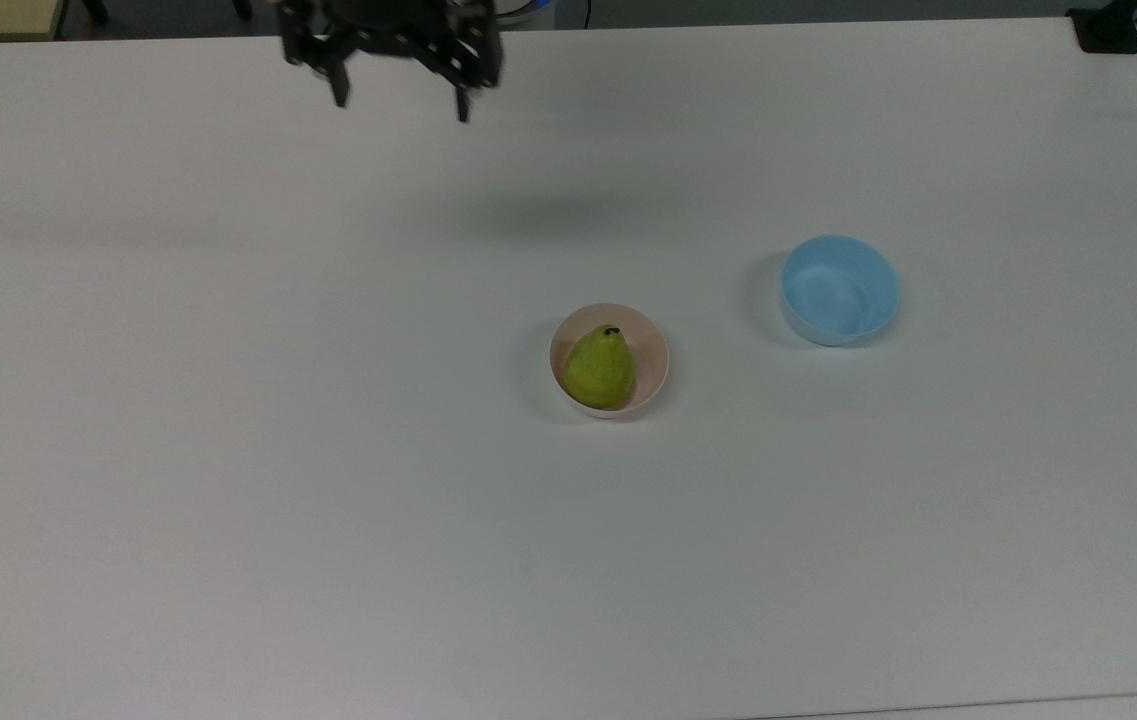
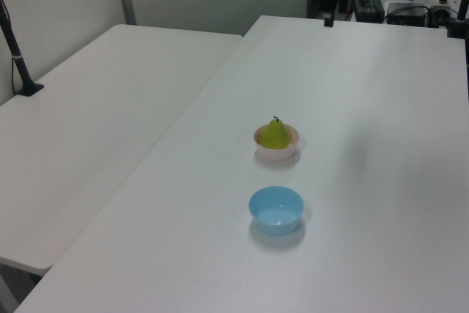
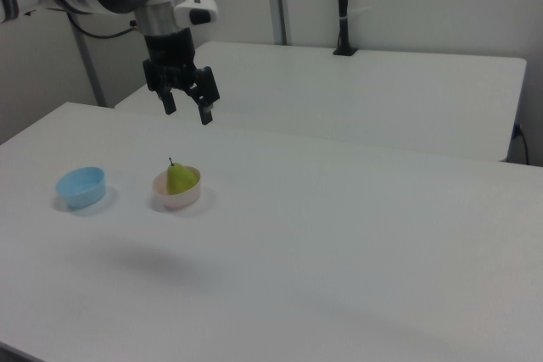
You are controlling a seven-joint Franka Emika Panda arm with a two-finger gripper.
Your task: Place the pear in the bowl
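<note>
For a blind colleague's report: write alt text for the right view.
A small yellow-green pear stands upright in a pale pink plastic bowl on a white table. A light blue plastic bowl sits at the right view's left; the robot's black gripper hangs above, jaws open.

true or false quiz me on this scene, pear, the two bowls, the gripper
1. The pear sits upright in the pink bowl. True.
2. The blue bowl holds a second pear. False: it holds nothing.
3. The gripper is shut on the pear. False: it is open, raised above the table and apart from the pear.
4. In the top view, the blue bowl is to the right of the pink bowl. True.
5. The two bowls touch each other. False: bare table lies between them.
</note>
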